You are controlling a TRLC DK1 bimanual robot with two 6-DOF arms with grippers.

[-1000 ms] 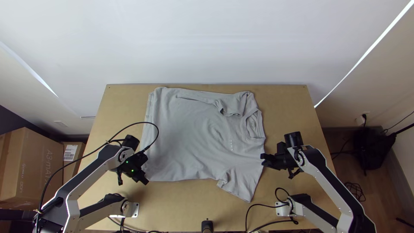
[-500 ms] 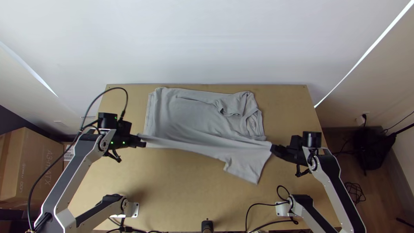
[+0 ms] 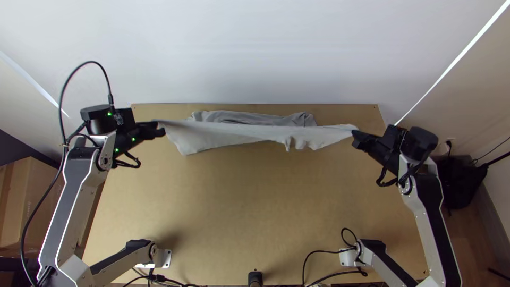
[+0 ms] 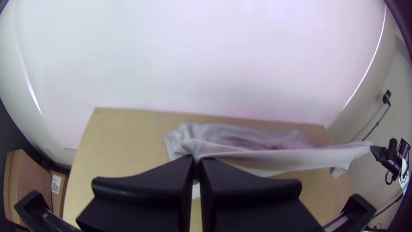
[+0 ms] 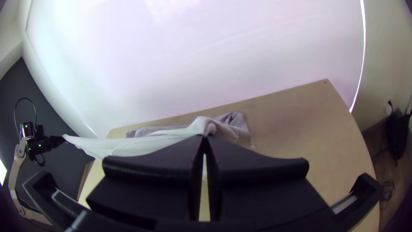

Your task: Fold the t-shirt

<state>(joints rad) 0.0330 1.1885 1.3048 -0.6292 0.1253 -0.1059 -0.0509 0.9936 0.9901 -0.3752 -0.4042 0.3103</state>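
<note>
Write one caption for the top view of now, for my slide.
Two claws stretch a grey t-shirt between them above the wooden table.

No text or number is legible. A white label (image 4: 56,183) stands on a small cardboard box (image 4: 62,198) beside the surface (image 4: 116,141), its print too small.

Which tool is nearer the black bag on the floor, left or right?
Right. The right tool holds the shirt on the side toward the black bag; the left tool holds the opposite end, farther off.
</note>
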